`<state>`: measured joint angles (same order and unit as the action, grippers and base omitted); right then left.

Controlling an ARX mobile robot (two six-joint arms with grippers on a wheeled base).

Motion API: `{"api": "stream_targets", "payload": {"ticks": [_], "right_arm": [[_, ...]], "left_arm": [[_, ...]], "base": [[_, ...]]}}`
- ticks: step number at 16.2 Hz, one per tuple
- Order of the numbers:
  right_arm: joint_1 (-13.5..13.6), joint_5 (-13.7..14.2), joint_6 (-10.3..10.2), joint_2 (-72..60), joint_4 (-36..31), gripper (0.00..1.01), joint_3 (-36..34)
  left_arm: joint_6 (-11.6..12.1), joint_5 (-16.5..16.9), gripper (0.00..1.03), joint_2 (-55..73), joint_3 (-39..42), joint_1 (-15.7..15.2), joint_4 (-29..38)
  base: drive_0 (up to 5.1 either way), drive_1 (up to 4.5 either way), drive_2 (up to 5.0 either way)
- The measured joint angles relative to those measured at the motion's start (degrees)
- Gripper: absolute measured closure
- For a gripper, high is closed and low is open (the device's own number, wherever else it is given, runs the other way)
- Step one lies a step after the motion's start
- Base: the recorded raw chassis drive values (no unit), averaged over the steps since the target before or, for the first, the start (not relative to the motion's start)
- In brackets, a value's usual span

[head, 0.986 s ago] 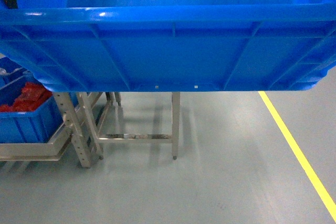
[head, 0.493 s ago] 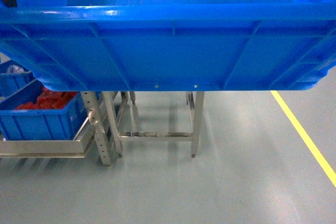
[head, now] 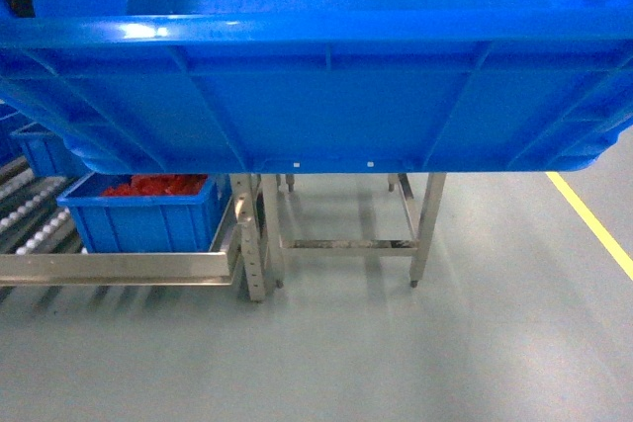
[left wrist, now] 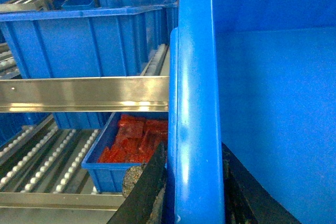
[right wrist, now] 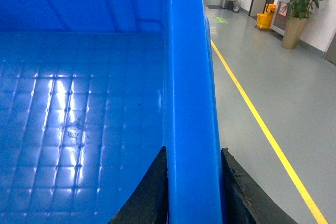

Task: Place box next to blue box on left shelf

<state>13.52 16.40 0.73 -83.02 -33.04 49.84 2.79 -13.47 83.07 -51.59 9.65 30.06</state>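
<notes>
Large bright-blue plastic crate [head: 326, 96] is carried between the two arms, up off the floor. Left pincer [left wrist: 194, 182] clamps the crate's thick left rim, one black finger [left wrist: 149, 187] outside and one inside; right pincer [right wrist: 193, 182] does the same on the right rim.

Handling, my read: rigid moulded plastic, empty inside, so light for its bulk. Glossy rim and smooth floor look slippery, and a narrow pinch on each side could let it rock. The rims at mid-length look like the sane grip points; keep it level.

Around: outboard of and below the left pincer sits the grey roller rack with white rollers [left wrist: 47, 156] behind a shiny steel front bar [left wrist: 84, 94]. A smaller blue bin of red parts [left wrist: 131, 148] sits on it just beside that pincer, with more blue crates [left wrist: 84, 38] on the level above. Bare steel frame [head: 346, 234] stands below the crate. Yellow floor line [right wrist: 257, 119] runs outboard of the right pincer.

In the way: front bar and rack uprights. The crate also blocks most of the head view.
</notes>
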Motion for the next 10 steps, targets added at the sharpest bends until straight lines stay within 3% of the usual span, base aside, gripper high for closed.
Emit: {"api": "stream_targets", "payload": {"ticks": [10], "right_arm": [[0.0,0.0,0.0,0.0,0.0,0.80,0.0]], "left_arm": [[0.1,0.0,0.84,0.0,0.0,0.0,0.2]], "base": [[-5.0,1.46,3.2]]}}
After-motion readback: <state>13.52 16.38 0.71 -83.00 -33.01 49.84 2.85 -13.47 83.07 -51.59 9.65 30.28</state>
